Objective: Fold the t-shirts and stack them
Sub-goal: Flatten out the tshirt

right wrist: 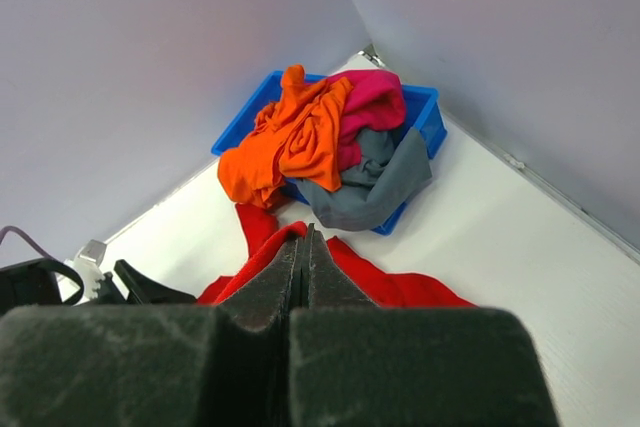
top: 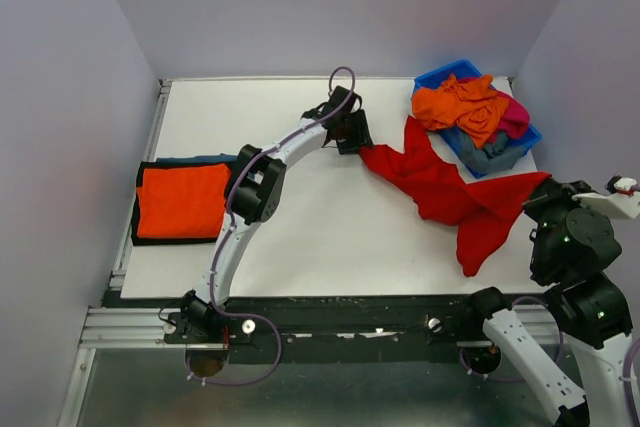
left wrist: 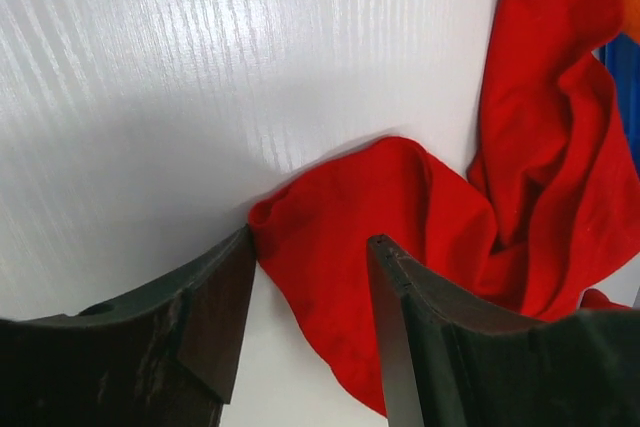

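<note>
A large bright red t-shirt (top: pixel 450 192) lies crumpled on the white table (top: pixel 300 237), right of centre. My left gripper (top: pixel 358 142) is open at the shirt's left corner. In the left wrist view that corner (left wrist: pixel 340 237) lies on the table between my spread fingers (left wrist: pixel 215 297). My right gripper (top: pixel 545 192) is shut on the shirt's right corner, and red cloth (right wrist: pixel 265 252) rises to its closed tips (right wrist: pixel 307 232). A folded orange t-shirt (top: pixel 183 200) tops a stack at the left edge, with a teal-blue one (top: pixel 195 159) showing beneath it.
A blue plastic bin (top: pixel 432 77) at the back right holds a crumpled orange shirt (top: pixel 465 107), a magenta one (top: pixel 515 117) and a grey one (top: pixel 485 152). The bin (right wrist: pixel 425 112) shows ahead in the right wrist view. Walls enclose the table on three sides.
</note>
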Action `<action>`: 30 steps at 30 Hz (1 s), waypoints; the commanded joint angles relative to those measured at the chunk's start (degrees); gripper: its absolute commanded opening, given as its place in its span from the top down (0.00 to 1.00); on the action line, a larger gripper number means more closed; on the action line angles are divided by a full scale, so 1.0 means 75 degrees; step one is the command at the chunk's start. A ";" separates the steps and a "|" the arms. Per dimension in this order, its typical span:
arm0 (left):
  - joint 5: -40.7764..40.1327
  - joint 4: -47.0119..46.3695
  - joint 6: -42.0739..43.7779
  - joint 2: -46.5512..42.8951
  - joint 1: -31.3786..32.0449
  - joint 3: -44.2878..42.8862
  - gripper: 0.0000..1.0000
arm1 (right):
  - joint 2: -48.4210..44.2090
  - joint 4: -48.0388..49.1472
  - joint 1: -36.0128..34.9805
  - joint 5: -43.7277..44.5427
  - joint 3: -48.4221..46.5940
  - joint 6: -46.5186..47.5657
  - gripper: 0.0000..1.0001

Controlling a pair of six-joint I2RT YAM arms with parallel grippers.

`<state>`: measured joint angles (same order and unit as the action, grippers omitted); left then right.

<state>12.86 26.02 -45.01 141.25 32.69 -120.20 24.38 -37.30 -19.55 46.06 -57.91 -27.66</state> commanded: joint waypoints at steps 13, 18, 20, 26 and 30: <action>-0.0086 -0.0528 -0.0596 0.0691 -0.0151 -0.0309 1.00 | 0.0066 0.0075 -0.0018 -0.0341 0.0186 -0.0296 0.99; -0.0379 -0.0528 -0.0268 -0.0350 -0.0549 0.0462 1.00 | 0.0346 0.0274 -0.0018 -0.0925 0.0584 -0.0413 0.99; -0.0437 -0.0470 -0.0116 -0.0924 -0.0830 0.0838 1.00 | 0.0592 0.0460 -0.0018 -0.1253 0.0736 -0.0449 0.99; -0.0871 -0.0037 0.0189 -0.2928 -0.2013 0.1846 1.00 | 0.1786 0.1023 -0.0006 -0.1607 0.0503 -0.0192 0.99; -0.1257 0.0409 0.0271 -0.3995 -0.2669 0.1976 1.00 | 0.3073 0.1727 0.0261 -0.1558 -0.0232 0.0406 0.99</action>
<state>9.10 26.20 -45.08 122.65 17.39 -105.49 40.58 -31.33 -19.49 36.01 -53.56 -28.82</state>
